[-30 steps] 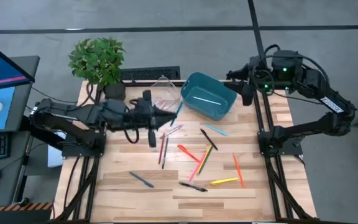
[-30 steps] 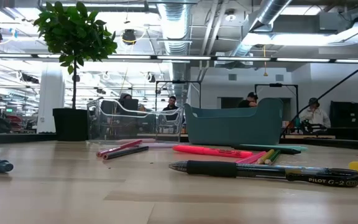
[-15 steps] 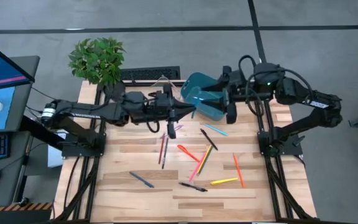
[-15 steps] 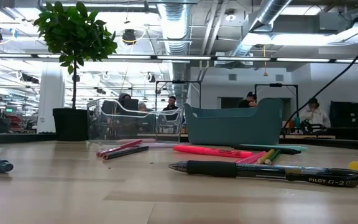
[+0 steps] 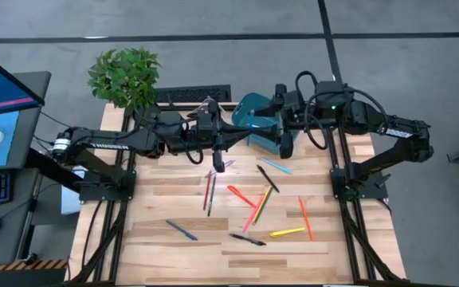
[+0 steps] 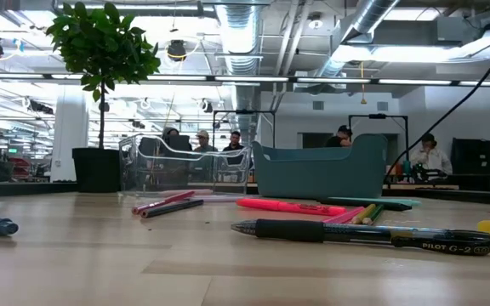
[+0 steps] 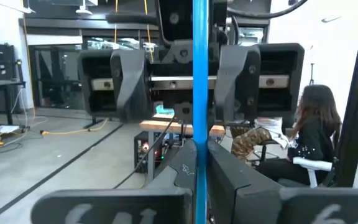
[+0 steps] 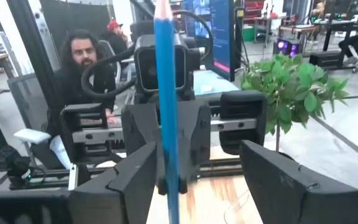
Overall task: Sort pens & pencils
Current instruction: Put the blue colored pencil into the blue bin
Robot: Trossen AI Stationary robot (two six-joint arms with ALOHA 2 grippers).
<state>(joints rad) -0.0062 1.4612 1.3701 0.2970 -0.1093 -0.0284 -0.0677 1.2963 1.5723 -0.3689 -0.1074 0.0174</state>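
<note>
left gripper (image 5: 231, 140) clamped, right gripper (image 5: 268, 135) fingers apart

From above we look straight down on the whole desk (image 5: 158, 239), with the teal bin (image 5: 255, 119) at its far edge; from desk height we look level across the boards to that same bin (image 6: 317, 170) and the room behind it. Our two wrist cameras sit high above the bin and face each other along one blue pencil (image 7: 199, 93), each seeing the opposite arm's pincer.
</note>
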